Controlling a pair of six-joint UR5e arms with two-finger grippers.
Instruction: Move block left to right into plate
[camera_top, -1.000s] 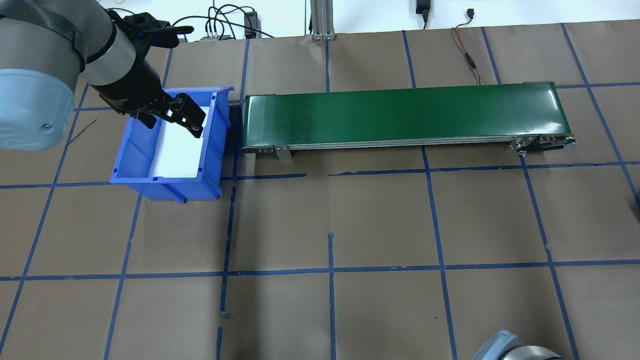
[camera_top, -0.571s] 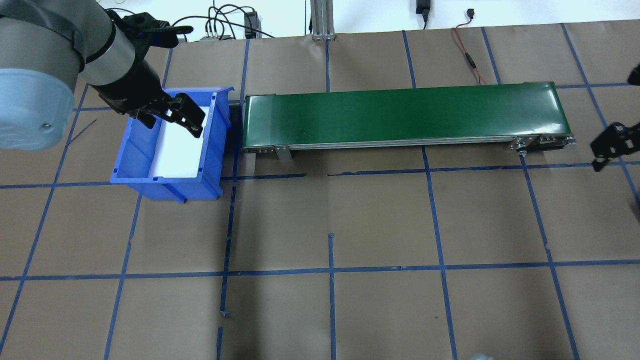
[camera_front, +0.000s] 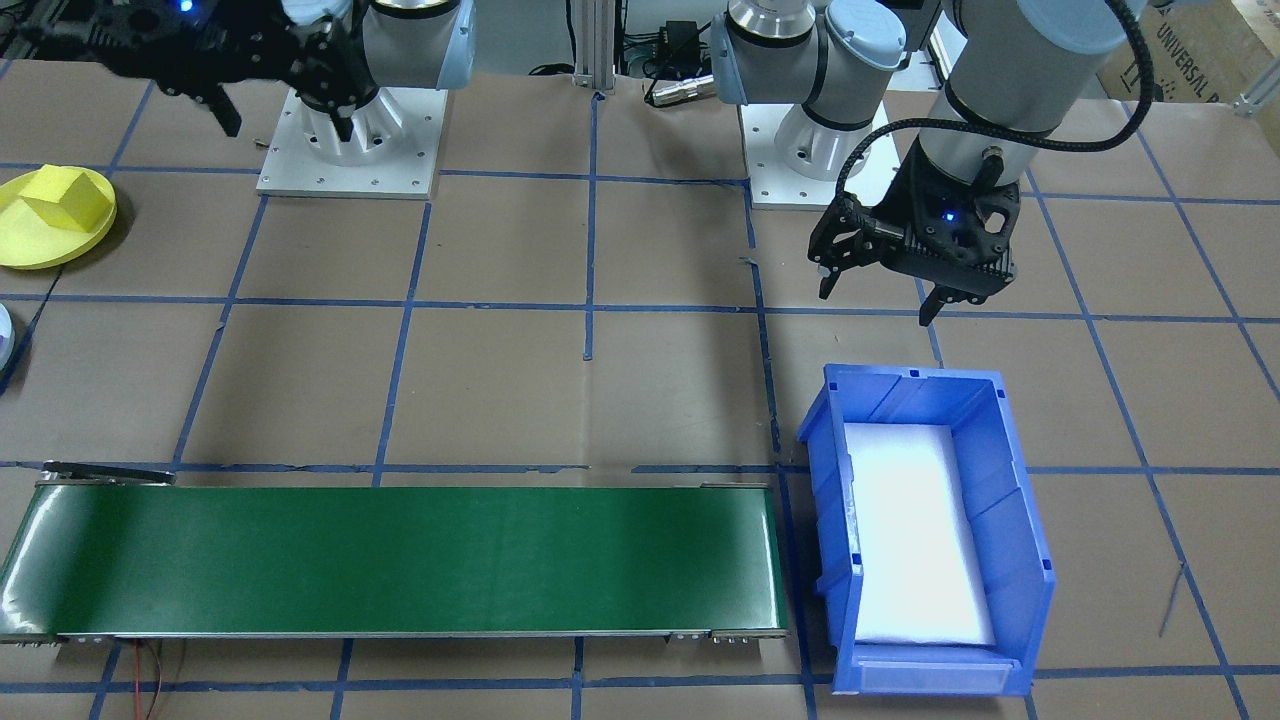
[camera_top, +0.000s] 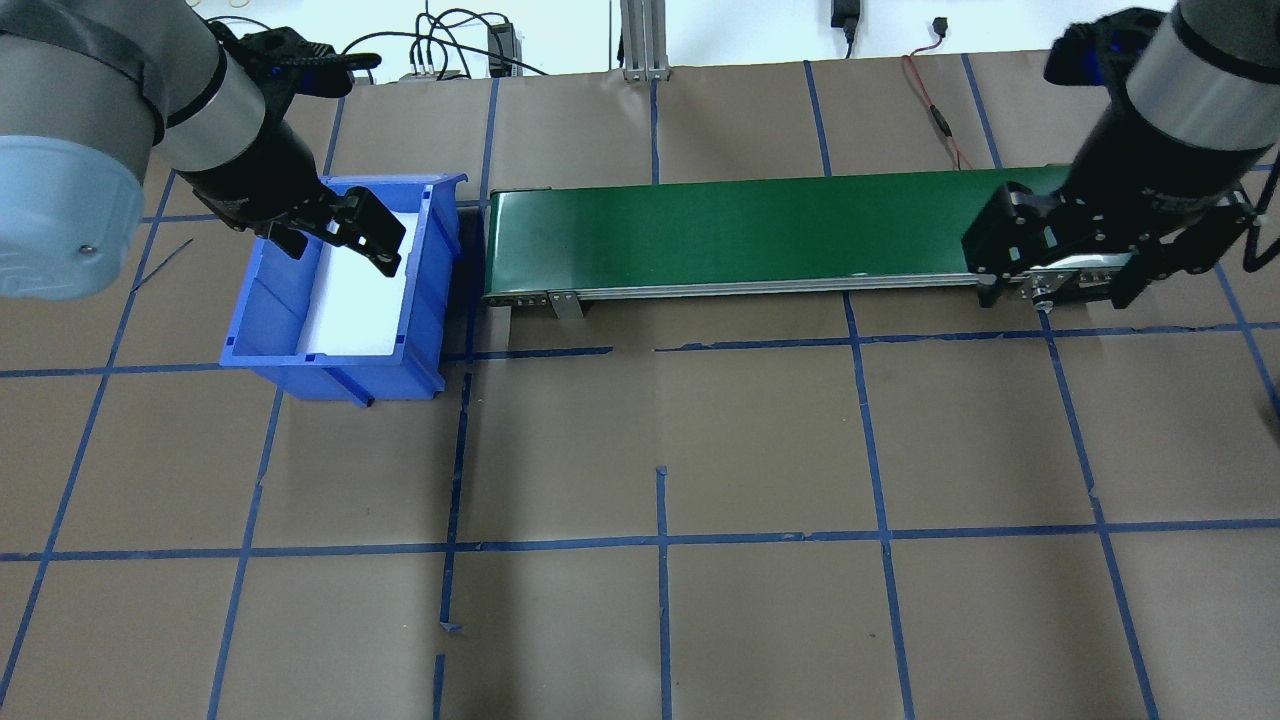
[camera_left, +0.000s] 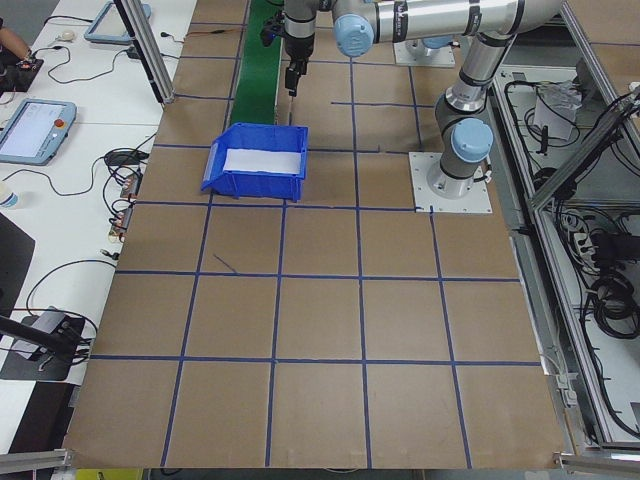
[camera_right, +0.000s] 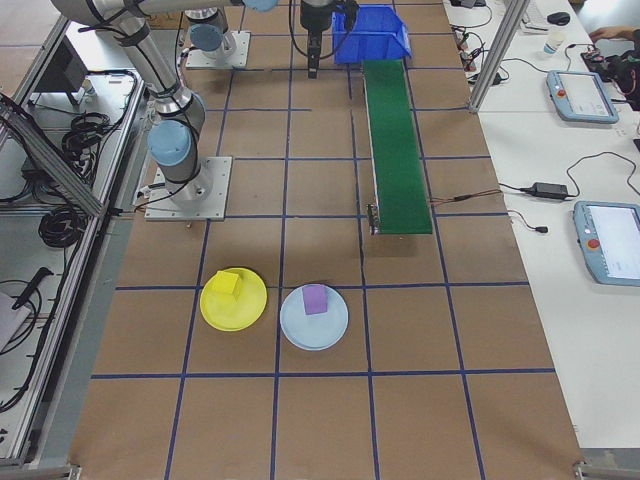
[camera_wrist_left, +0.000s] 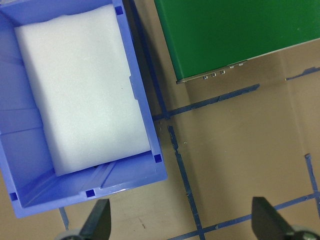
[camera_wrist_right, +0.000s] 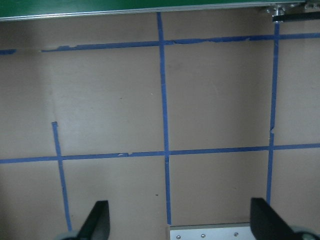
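Blocks sit on two plates: yellow block (camera_right: 229, 283) on yellow plate (camera_right: 250, 310), purple block (camera_right: 315, 298) on pale blue plate (camera_right: 335, 330). Left end effector (camera_top: 345, 235) hangs open and empty over the blue bin (camera_top: 262, 310); right end effector (camera_top: 1058, 272), open, moves over bare table. The bin looks empty; the cycle likely ends amid wide bare table (camera_top: 660, 450).

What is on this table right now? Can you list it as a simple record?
bin: blue bin, white foam liner, no block inside
belt: green conveyor, bare
yellow plate: holds yellow block
pale blue plate: holds purple block
left tool: open, empty, above bin
right tool: open, empty, over bare table
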